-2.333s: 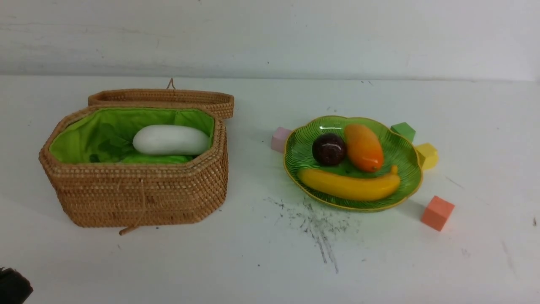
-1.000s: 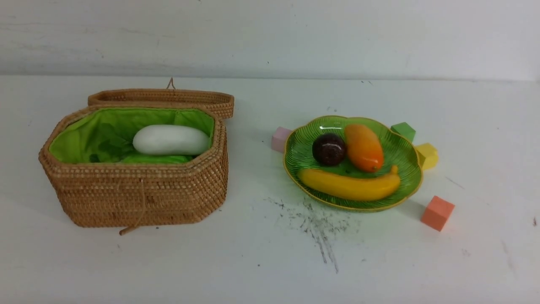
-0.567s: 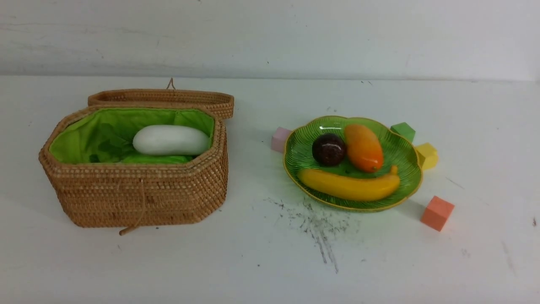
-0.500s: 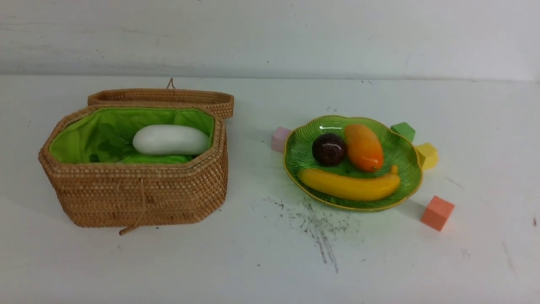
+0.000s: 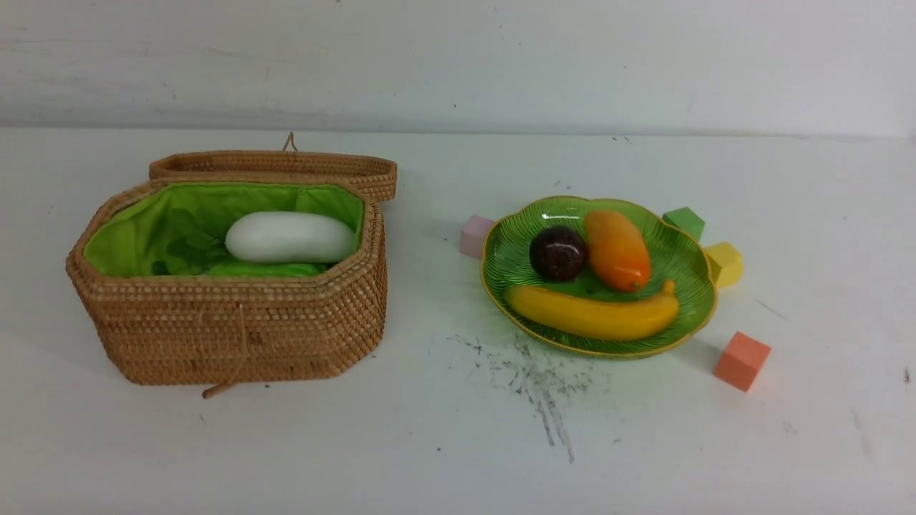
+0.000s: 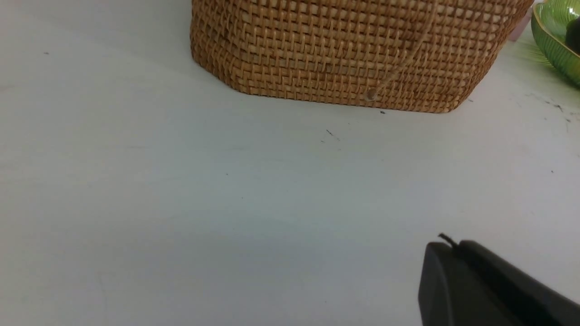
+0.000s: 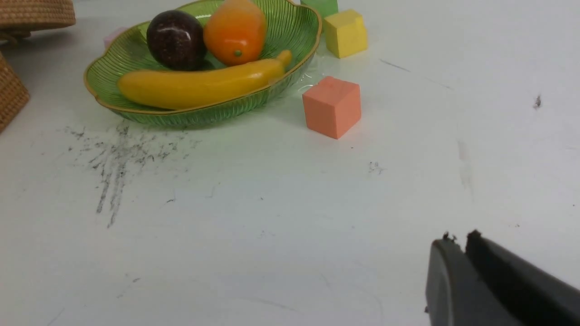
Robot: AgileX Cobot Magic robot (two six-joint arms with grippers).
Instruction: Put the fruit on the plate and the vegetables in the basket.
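The left pincer (image 6: 446, 246) hangs low over the bare white counter (image 6: 181, 203), its dark jaws pressed together with nothing between them. The large octagonal brown woven wicker basket (image 6: 353, 50) stands well beyond it, apart from it, its near wall facing the pincer.

The right pincer (image 7: 457, 244) also hangs just above the counter, jaws nearly together with only a thin slit between them, and empty. Beyond it sits a salmon-orange cube (image 7: 332, 106), and past that the shallow green ribbed glassy plate with a yellow-gold scalloped rim (image 7: 272, 68), well apart from the pincer.

Taking the plate (image 5: 687, 250) as the landmark: the long yellow banana (image 5: 592, 315) lies along its near edge, long axis running left to right, stem tip turned up at the right. Behind it the orange-yellow oval mango (image 5: 617, 249) lies with its long axis running from the plate's far side toward the near right, and the dark purple round mangosteen (image 5: 558, 252) sits touching the mango's left side. A pink cube (image 5: 475, 236) is just beside the plate's left rim; a green cube (image 5: 684, 221) and a yellow cube (image 5: 724, 263) sit at its right rim.

Well left of the plate, the basket (image 5: 236, 329) is open, its woven lid (image 5: 272, 166) folded back behind. Inside on the bright green lining, the white radish (image 5: 290, 237) lies with its long axis left to right, over something light green.
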